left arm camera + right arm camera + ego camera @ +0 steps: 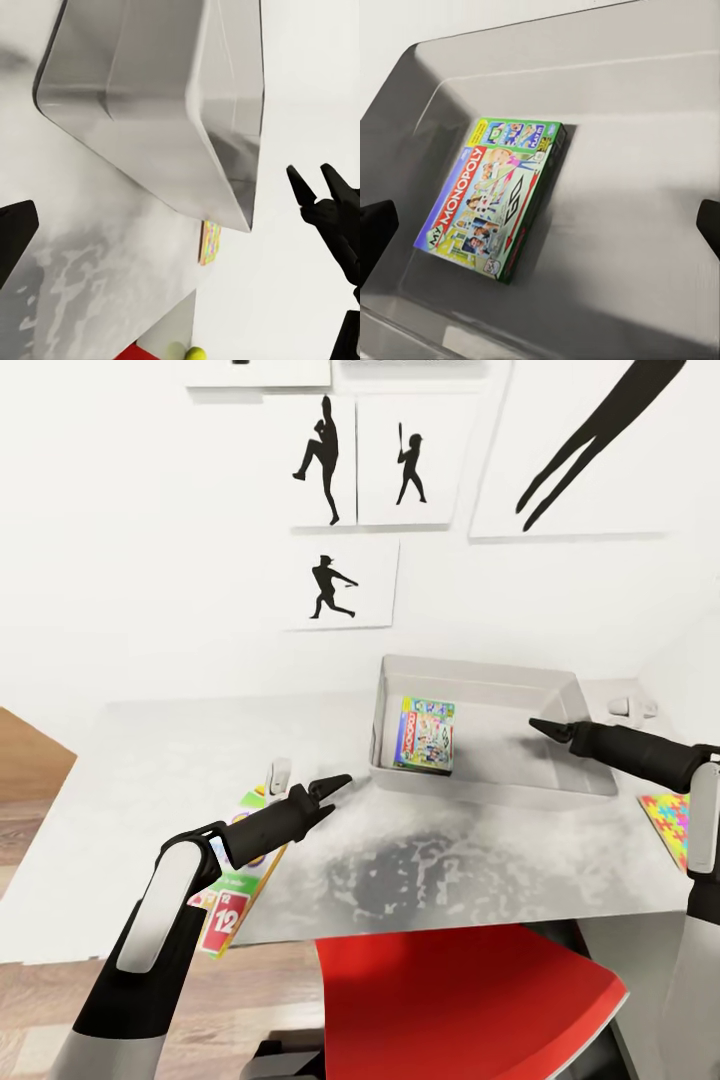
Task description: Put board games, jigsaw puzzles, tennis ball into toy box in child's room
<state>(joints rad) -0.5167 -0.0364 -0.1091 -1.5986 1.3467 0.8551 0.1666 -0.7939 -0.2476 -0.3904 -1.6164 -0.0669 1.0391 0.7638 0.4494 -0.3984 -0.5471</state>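
The pale grey toy box (560, 780) stands at the back right of the light grey table (160, 760). A green MONOPOLY board game (425, 733) lies flat inside it, also seen in the right wrist view (491, 199). My right gripper (538, 726) hovers open over the box's inside, holding nothing. My left gripper (338, 784) is open and empty, left of the box. Under my left forearm the SKIP-BO board game (232, 905) overhangs the table's front edge. One jigsaw puzzle (668, 822) lies at the right edge. A yellow-green tennis ball (196, 353) shows beyond the puzzle (211, 241).
A red chair (470, 1000) is tucked under the table's front. Two small white objects (280, 772) (630, 707) sit on the tabletop. A white wall with black baseball silhouettes (325, 460) rises right behind the table. Wooden floor (30, 760) lies to the left.
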